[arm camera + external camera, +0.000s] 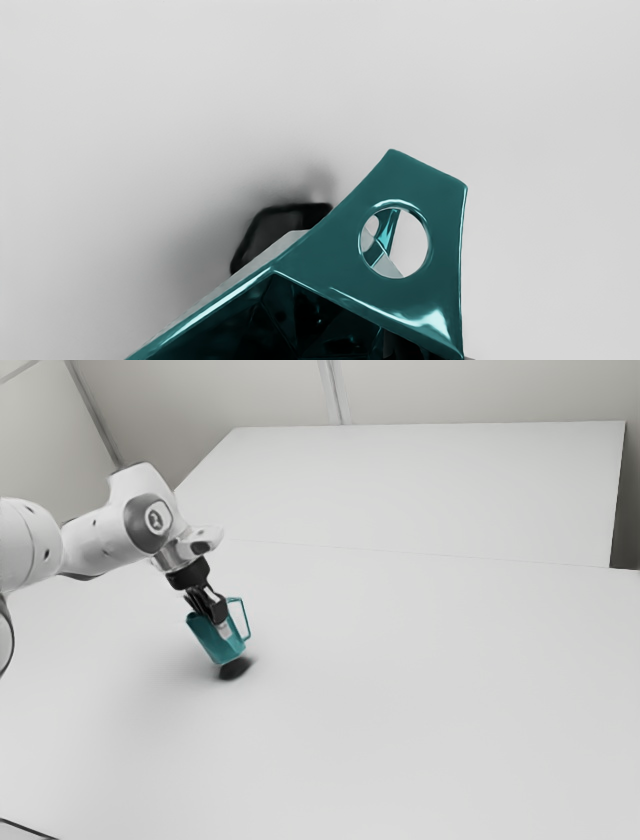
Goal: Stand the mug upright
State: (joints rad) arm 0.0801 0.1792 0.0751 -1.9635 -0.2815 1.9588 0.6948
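Currently my tool [216, 625] is clamped on the mug [218, 649], tilted, just above the counter [400, 690], its shadow [235, 670] beneath. Mouth up toward the tool, handle [247, 620] to the exterior view's right. Wrist view: interior [280, 320] very dark; contents, if any, I cannot tell.
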